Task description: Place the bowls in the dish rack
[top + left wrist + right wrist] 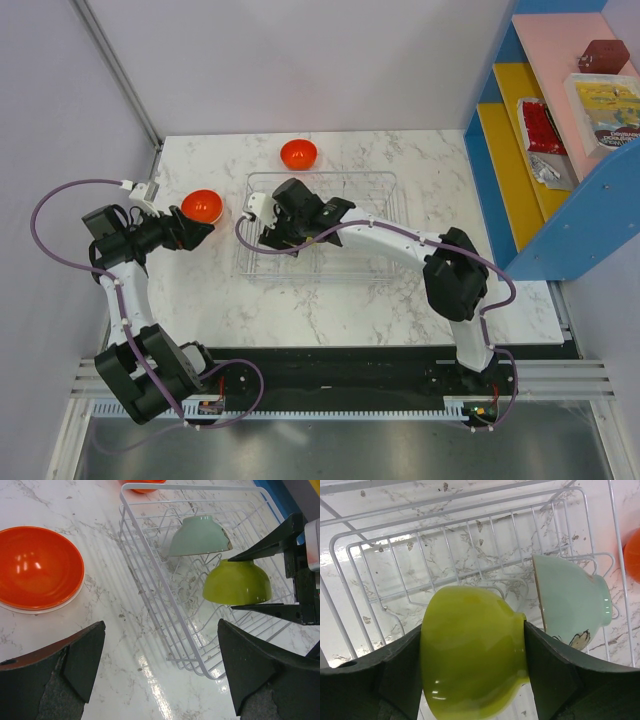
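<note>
The dish rack (pixel 372 184) is a white wire rack in mid-table; it also shows in the left wrist view (pixel 145 575) and the right wrist view (pixel 385 545). My right gripper (pixel 272 228) is shut on a lime green bowl (pixel 470 650), held on its side over the rack's left part. A pale green bowl (pixel 570 602) stands on edge in the rack beside it. One orange bowl (pixel 202 206) sits on the table left of the rack, another (pixel 298 153) behind the rack. My left gripper (pixel 160 670) is open and empty, just beside the left orange bowl (pixel 37 567).
A blue, yellow and pink shelf unit (pixel 560 140) with packets stands at the right edge of the table. Grey walls close in the left and back. The table is white marble (pixel 330 310).
</note>
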